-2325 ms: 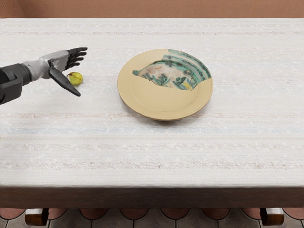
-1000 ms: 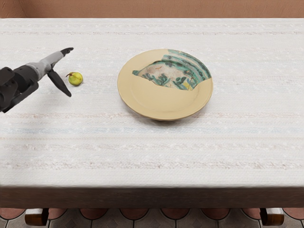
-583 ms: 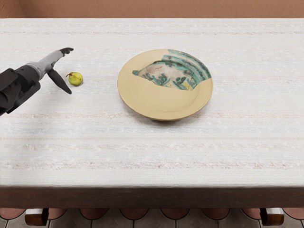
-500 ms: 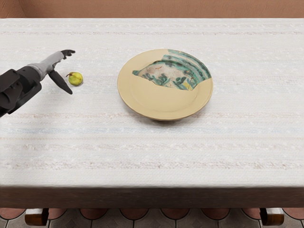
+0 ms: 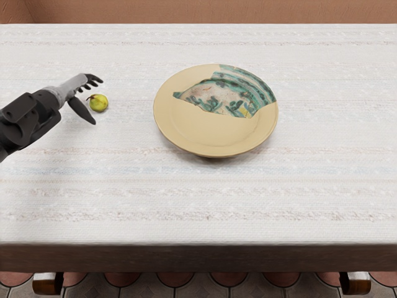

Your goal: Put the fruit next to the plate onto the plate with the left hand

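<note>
A small yellow-green fruit (image 5: 98, 103) lies on the tablecloth, well left of the plate (image 5: 205, 133). The plate is tan with a green and white painted pattern on its far right part. My left hand (image 5: 87, 94) reaches in from the left edge and sits just left of the fruit. Its fingers are spread, the thumb (image 5: 82, 110) pointing down in front of the fruit and the other fingertips (image 5: 94, 79) above and behind it. The hand holds nothing. The right arm does not show.
The table (image 5: 198, 186) is covered with a pale striped cloth; its front edge runs along the bottom. A reddish-brown wall band lies behind the far edge.
My left hand first drew back leftward from the fruit and turned edge-on, then rotated again with its fingertips now bending toward the fruit. The fruit and plate stayed still.
</note>
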Tool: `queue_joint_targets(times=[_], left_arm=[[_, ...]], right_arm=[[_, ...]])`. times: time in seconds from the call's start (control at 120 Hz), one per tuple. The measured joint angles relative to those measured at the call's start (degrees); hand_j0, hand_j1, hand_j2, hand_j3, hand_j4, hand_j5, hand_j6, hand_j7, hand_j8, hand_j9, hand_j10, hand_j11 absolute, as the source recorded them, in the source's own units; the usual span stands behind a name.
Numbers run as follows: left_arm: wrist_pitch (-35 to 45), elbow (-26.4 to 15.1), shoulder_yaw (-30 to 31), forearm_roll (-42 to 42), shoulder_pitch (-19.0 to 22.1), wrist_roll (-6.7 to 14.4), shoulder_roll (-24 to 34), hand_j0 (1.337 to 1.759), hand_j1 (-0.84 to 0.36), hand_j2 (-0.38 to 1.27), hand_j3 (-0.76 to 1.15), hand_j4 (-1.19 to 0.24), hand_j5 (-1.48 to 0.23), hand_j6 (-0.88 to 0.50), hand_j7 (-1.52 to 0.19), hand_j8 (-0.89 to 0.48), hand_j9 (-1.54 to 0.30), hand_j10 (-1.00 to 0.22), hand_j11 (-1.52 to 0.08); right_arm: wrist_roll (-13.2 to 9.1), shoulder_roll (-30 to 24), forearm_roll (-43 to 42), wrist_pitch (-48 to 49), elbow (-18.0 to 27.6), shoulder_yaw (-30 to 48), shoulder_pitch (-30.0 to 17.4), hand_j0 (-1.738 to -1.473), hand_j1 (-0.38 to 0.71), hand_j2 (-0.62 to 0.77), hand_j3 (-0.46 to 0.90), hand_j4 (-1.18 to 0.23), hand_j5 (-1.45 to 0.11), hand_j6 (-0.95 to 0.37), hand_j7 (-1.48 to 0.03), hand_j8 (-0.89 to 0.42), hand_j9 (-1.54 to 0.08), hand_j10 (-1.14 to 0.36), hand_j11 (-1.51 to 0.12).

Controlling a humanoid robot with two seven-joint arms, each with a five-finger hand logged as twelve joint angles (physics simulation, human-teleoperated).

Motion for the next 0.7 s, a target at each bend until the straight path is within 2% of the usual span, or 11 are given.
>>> queue_joint_targets(times=[0.2,0.7], left_arm=[[0.0,0.0,-0.1,0.4,-0.1,1.1,0.0,1.658,0.00,0.06,0.00,-0.30,-0.38,-0.30,-0.38,-0.30,-0.38,-0.30,-0.38],[3.6,-0.2,-0.4,0.1,-0.1,1.3,-0.5,1.658,-0.08,0.07,0.00,-0.36,-0.46,-0.36,-0.46,-0.36,-0.46,-0.36,-0.46]], right_arm=[[0.0,0.0,0.0,0.0,0.0,0.0,0.0,-1.658,-0.31,-0.01,0.00,-0.03,-0.04,-0.03,-0.04,-0.03,-0.04,-0.03,-0.04],[0.0,0.0,0.0,0.0,0.0,0.0,0.0,-1.658,-0.31,-0.01,0.00,-0.03,-0.04,-0.03,-0.04,-0.03,-0.04,-0.03,-0.04]])
